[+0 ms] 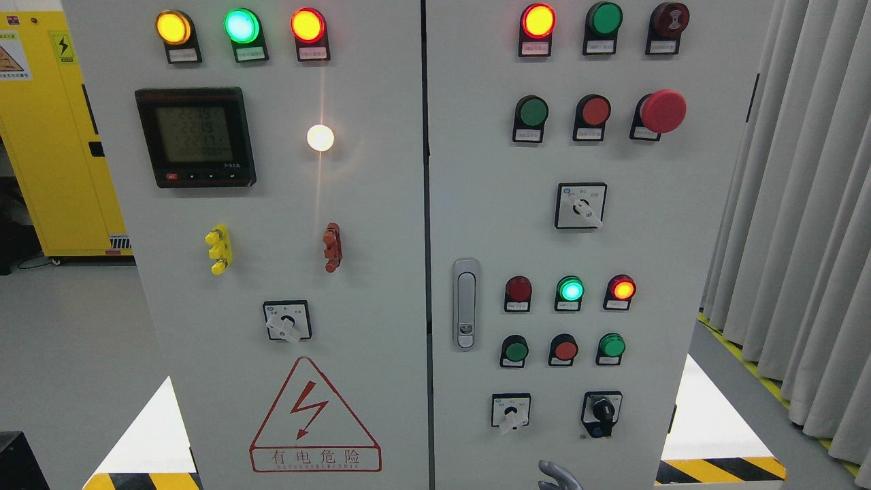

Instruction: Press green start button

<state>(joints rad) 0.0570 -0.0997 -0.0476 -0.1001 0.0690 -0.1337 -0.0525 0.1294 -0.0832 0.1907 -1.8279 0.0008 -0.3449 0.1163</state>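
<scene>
A grey electrical cabinet fills the head view. Its right door (pixel 490 204) carries several green buttons: one in the upper row (pixel 532 112), and two in the lower row, at the left (pixel 516 351) and at the right (pixel 612 345). A lit green lamp (pixel 570 290) sits above the lower row. The label print is too small to read. Only a grey tip of my right hand (pixel 558 478) shows at the bottom edge, below the lower buttons and not touching them. My left hand is out of view.
Red buttons (pixel 595 110) (pixel 565 350) sit next to the green ones, and a red mushroom stop (pixel 662 111) is at the upper right. Rotary switches (pixel 580 205) (pixel 511 411) (pixel 601 410) and a door latch (pixel 465 303) are nearby. A yellow cabinet (pixel 61 136) stands left and curtains (pixel 803 204) hang right.
</scene>
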